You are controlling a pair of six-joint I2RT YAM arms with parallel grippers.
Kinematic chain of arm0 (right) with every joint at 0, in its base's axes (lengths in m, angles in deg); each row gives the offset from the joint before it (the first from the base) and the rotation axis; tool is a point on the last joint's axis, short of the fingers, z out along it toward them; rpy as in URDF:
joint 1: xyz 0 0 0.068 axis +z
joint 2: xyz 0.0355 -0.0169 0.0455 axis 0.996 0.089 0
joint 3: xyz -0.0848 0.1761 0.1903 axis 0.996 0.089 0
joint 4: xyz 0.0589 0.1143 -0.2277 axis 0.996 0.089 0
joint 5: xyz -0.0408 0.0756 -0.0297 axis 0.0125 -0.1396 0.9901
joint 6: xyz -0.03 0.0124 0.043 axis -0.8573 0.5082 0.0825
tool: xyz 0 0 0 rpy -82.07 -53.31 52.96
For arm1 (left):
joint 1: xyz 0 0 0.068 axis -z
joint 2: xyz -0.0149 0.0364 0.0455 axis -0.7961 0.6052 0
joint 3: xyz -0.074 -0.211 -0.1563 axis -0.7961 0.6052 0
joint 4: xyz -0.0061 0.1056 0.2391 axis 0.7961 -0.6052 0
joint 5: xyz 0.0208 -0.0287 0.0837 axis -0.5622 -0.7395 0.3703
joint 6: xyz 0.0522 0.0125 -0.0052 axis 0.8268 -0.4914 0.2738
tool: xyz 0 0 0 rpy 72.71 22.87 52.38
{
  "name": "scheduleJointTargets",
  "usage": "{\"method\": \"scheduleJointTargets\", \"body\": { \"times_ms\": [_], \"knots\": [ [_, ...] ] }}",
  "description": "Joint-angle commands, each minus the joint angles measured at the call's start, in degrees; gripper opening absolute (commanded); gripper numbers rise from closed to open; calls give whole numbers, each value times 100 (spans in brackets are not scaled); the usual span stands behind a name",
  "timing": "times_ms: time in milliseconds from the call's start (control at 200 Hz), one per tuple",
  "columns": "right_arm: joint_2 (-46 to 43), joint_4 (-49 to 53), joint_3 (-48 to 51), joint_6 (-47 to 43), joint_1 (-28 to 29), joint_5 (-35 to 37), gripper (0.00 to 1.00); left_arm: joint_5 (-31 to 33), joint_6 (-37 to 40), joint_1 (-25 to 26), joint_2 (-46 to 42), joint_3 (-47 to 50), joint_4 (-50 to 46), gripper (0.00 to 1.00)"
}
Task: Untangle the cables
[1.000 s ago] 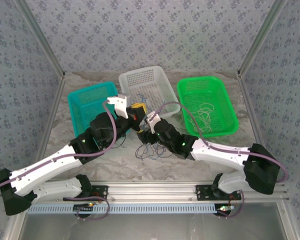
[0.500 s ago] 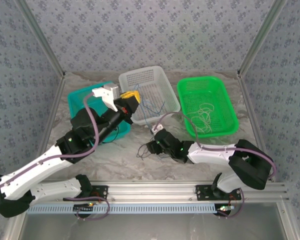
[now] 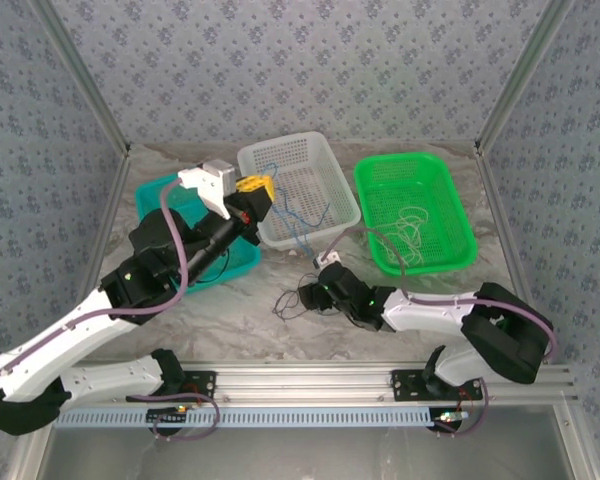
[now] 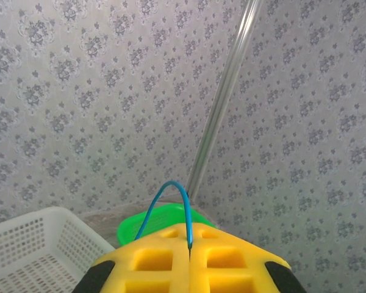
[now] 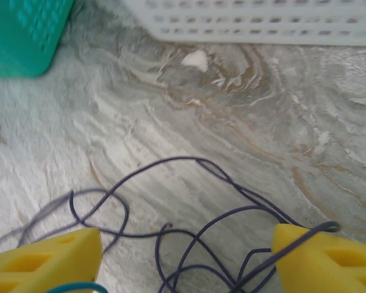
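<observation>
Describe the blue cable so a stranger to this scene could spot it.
Find the white basket, middle of three at the back of the table. Above its left rim the left gripper pinches the blue cable in shut jaws. Unlike the dark cables lying on the table, it is blue and lifted.

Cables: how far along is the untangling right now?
Done: white cables lie in the green basket. In hand: the left gripper pinches the blue cable, raised near the white basket. Left: dark cables lie tangled on the table between the fingers of the open right gripper.
</observation>
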Motion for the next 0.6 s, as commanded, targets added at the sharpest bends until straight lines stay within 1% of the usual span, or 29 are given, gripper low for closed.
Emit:
{"method": "scheduleJointTargets", "body": {
  "times_ms": [0,85,135,220,445,595],
  "knots": [
    [-80,97,346,260,-113,45,92,100,464,-95,-20,-647,335,1],
    [-339,-47,526,391,-198,20,96,51,533,-149,130,-874,220,1],
    [-596,-131,640,497,-249,7,100,-37,535,-168,222,-938,169,1],
    [-1151,-132,772,594,-316,-8,100,-53,495,-175,363,-974,26,1],
    [-2688,636,675,362,-402,33,100,13,254,-185,340,-530,79,1],
    [-3285,1050,495,392,-554,27,100,-184,134,-188,345,-281,233,1]
  ]
}}
